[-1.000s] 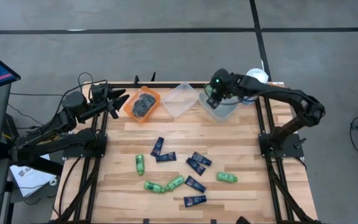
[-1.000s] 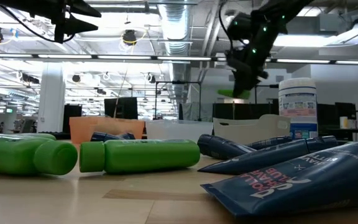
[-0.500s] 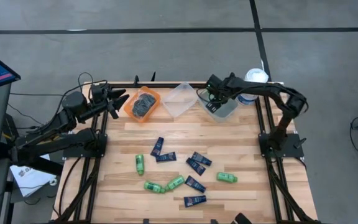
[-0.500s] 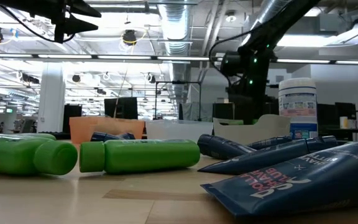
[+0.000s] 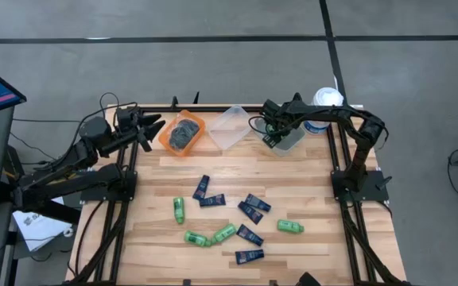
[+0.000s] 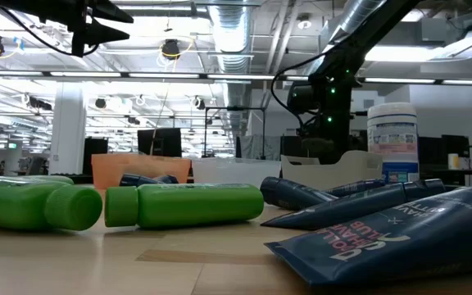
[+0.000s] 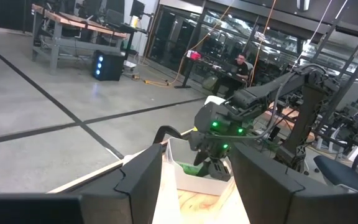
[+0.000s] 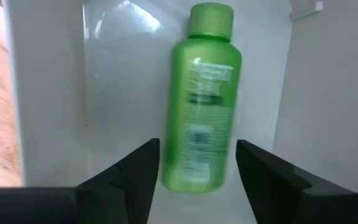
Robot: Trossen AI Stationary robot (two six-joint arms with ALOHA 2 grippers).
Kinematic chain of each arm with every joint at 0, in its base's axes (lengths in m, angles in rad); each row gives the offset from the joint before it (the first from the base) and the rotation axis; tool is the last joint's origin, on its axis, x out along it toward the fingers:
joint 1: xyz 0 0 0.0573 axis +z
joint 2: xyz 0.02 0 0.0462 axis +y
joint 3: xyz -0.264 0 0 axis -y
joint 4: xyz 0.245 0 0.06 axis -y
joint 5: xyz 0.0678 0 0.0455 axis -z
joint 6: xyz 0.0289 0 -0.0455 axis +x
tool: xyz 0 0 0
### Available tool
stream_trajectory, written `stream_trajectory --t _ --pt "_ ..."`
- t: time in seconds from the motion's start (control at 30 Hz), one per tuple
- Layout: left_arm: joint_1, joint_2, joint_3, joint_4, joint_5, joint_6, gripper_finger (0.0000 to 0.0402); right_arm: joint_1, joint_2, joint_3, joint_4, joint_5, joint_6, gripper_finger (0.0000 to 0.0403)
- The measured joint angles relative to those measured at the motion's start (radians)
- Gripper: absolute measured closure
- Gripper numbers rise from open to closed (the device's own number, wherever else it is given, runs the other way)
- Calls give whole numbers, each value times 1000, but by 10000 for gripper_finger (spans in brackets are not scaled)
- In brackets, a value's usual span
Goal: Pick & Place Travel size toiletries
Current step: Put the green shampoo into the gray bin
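Note:
My right gripper (image 5: 270, 137) points down into the right clear bin (image 5: 294, 143), fingers open. A green mini bottle (image 8: 204, 99) lies on the bin floor below the gap between the fingers, which do not touch it. More green bottles (image 5: 179, 210) and navy tubes (image 5: 258, 203) lie scattered on the near half of the wooden table. A lumpy dark grey mass fills the orange bin (image 5: 183, 133). My left gripper (image 5: 145, 127) waits open and level, raised above the table's far left corner.
A second clear bin (image 5: 230, 127) stands between the orange bin and the right one. A large white jar (image 5: 324, 99) stands at the far right corner, behind the right bin. Bare wood lies between the bins and the scattered items.
My right gripper has sunk from above the right clear bin down into it and has tipped to point more steeply down. The green bottle that showed at its fingers above the bin now lies on the bin floor.

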State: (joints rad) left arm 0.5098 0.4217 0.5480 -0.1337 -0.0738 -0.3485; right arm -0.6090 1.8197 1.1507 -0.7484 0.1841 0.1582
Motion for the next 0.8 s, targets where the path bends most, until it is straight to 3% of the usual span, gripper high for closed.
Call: stream_trajectory --t 0.2,0.43,0.57,0.8 --pt "0 0 0 0 0 0 216 6 -14 14 -37 -4 -23 169" --pt "0 0 0 0 0 5 216 57 -210 87 -133 -57 -83 164" --pt "0 0 0 0 0 8 216 138 -371 90 -192 -160 -80 164" --pt "0 0 0 0 0 8 216 398 -544 90 -342 -177 60 164"
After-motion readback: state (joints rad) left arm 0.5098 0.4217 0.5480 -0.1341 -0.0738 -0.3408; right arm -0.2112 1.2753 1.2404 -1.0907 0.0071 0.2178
